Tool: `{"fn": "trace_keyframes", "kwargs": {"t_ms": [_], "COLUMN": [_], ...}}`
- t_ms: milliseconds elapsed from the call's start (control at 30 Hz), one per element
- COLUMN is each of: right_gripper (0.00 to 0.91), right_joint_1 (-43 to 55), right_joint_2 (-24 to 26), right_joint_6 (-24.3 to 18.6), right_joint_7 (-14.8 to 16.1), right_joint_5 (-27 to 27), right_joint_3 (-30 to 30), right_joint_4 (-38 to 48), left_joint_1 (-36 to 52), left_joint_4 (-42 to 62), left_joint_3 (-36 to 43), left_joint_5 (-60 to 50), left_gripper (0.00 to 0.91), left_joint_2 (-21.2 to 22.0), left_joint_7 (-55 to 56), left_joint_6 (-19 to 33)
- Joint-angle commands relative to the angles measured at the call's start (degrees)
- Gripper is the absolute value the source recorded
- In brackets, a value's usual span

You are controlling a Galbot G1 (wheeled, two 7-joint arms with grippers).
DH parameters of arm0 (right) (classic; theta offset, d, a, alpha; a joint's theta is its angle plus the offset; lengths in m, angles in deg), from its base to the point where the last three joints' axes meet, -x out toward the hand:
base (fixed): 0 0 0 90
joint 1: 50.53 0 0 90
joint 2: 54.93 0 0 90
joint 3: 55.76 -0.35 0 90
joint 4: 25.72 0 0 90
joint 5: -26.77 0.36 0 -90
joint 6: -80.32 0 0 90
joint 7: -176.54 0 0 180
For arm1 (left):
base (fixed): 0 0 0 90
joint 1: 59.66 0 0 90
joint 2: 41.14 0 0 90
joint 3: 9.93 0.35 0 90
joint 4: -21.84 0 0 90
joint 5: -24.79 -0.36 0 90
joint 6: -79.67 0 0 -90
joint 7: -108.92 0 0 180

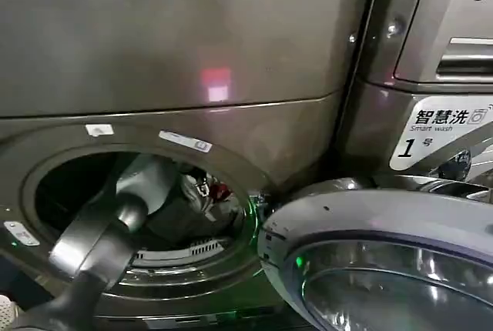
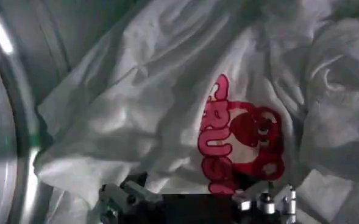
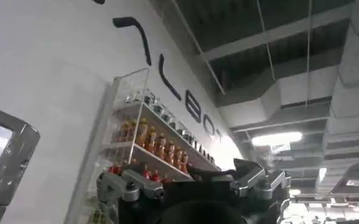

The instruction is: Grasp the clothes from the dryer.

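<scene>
The dryer stands with its round door swung open to the robot's right, and the left arm reaches through the porthole into the dark drum. The clothes lie inside that drum — a crumpled whitish garment with a red printed design, glimpsed from the head view as a pale heap with a red spot just past the arm. In the left wrist view the left gripper hangs close over the fabric with its fingers spread wide apart and nothing between them; the cloth sits just beyond the tips, and I cannot tell whether they touch it. So by my reading the reach into the drum is done, while the closing on the fabric and the drawing out through the porthole are left. The bundle has no clean long axis — it is a loose heap, with folds running slantwise from the drum's bright rim up toward the far wall, and the print faces the wrist camera. The right gripper is parked away from the machine, pointing up toward a ceiling and a shelf of bottles, its fingers apart and holding nothing.
</scene>
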Motion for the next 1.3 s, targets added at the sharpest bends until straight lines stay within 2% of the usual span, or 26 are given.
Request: {"fn": "trace_keyframes", "kwargs": {"t_ms": [33, 467, 700, 933, 1133, 1300], "right_gripper": [0.907, 0.907, 0.907, 0.907, 0.907, 0.907], "right_joint_1": [0.2, 0.1, 0.2, 0.3, 0.8, 1.4], "right_joint_2": [0.0, -0.1, -0.3, -0.5, -0.8, -0.7], "right_joint_6": [0.0, -0.1, -0.1, -0.1, -0.2, -0.1], "right_joint_7": [0.0, 0.2, 0.2, 0.3, 0.4, 0.4], "right_joint_5": [0.0, 0.0, 0.0, 0.0, 0.0, 0.0], "right_joint_3": [0.2, 0.0, -0.1, 0.2, 0.9, 1.9], "right_joint_4": [0.0, 0.4, 0.5, -0.1, -0.4, -0.7], "left_joint_1": [-0.2, 0.0, -0.8, -6.4, -10.8, -16.0], "left_joint_4": [0.2, 0.2, -1.4, -9.8, -17.4, -25.8], "left_joint_3": [0.1, 0.2, -3.9, -12.6, -16.0, -18.5], "left_joint_5": [0.1, 1.3, 5.1, 12.7, 21.8, 28.3], "left_gripper": [0.0, 0.0, 0.0, 0.0, 0.0, 0.0], "left_joint_2": [0.0, -0.1, 0.0, -1.6, -3.6, -4.3], "left_joint_7": [-0.4, -1.6, 0.6, 12.4, 25.3, 32.4], "left_joint_6": [0.0, 0.5, -0.1, -1.4, -1.0, -2.6]}}
